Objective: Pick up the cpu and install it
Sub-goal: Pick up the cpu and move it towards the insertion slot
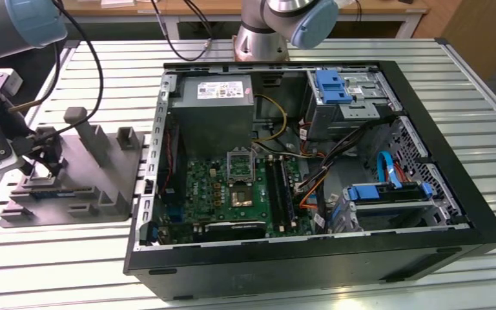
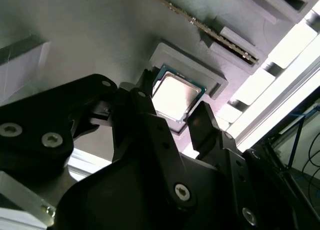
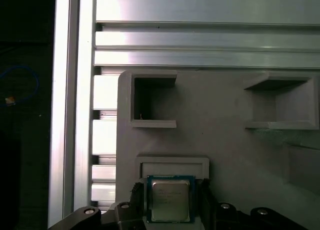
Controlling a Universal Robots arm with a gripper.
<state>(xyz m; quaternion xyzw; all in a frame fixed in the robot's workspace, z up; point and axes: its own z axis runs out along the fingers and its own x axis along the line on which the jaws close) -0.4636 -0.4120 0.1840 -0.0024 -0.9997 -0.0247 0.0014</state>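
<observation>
The cpu (image 3: 170,199) is a small square chip with a pale silver top. It lies flat in a shallow nest of the grey-purple fixture (image 1: 101,169) at the exterior view's left. My gripper (image 1: 48,169) hangs low over that nest. In both wrist views its two black fingers (image 3: 138,200) stand on either side of the cpu (image 2: 176,94), close to its edges with slim gaps, so the gripper (image 2: 172,104) is open around the chip. The dark socket (image 1: 241,194) with its raised metal frame sits on the green motherboard inside the open computer case (image 1: 454,161).
A big grey box with a white label (image 1: 214,97) fills the case's far corner. Cables, blue drive brackets (image 1: 386,192) and memory slots crowd the case. The fixture has upright posts (image 1: 77,123) and empty pockets (image 3: 152,100). All of it stands on a slatted aluminium table (image 1: 50,265).
</observation>
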